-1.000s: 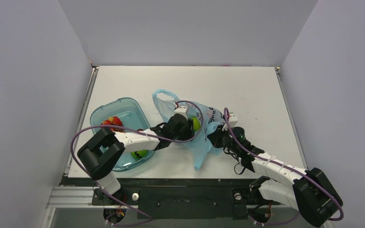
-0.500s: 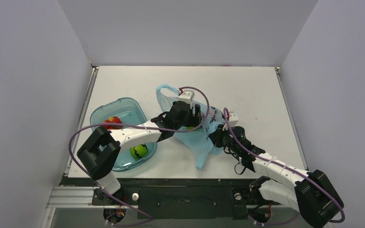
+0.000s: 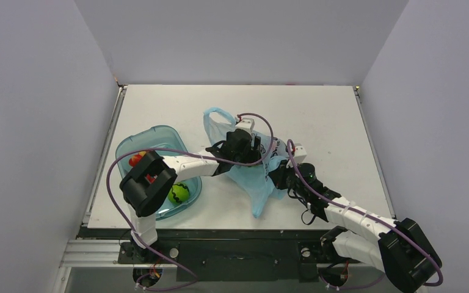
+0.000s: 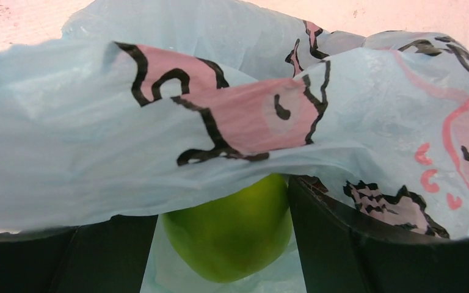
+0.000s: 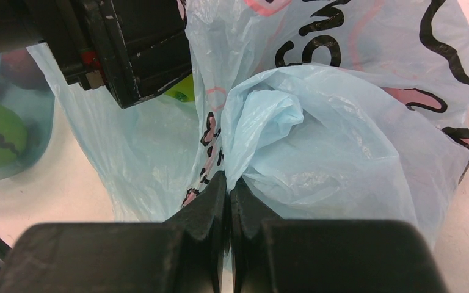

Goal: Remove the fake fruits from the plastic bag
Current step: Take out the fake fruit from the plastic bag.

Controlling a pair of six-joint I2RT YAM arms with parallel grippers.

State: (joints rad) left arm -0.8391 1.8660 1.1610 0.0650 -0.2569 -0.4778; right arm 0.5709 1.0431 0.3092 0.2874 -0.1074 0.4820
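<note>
Although a fold of the plastic bag [image 4: 220,122] hangs over it, the green apple [image 4: 229,235] shows plainly in the left wrist view. It sits inside the bag beneath pink and black printed figures. The left gripper [image 3: 245,148] reaches into the bag's mouth. Its dark fingers [image 4: 354,250] stand on either side of the apple, the right one against its skin and the left one very close. The draped plastic covers the fingertips, so I cannot tell whether they actually clamp the fruit.

From above, the bag lies crumpled near the middle of the table [image 3: 317,116], with one handle loop pointing toward the far side. At the bag's near right edge the right gripper [image 5: 227,186] has its jaws pressed together on a bunched fold of the thin blue plastic. In the right wrist view a sliver of green shows just past the black body of the left gripper.

Left of the bag sits the teal tray [image 3: 159,131]. In it, the striped green ball [image 3: 179,193] lies at the near end and the red berry cluster [image 3: 137,160] at the left side, partly behind the left arm.
</note>
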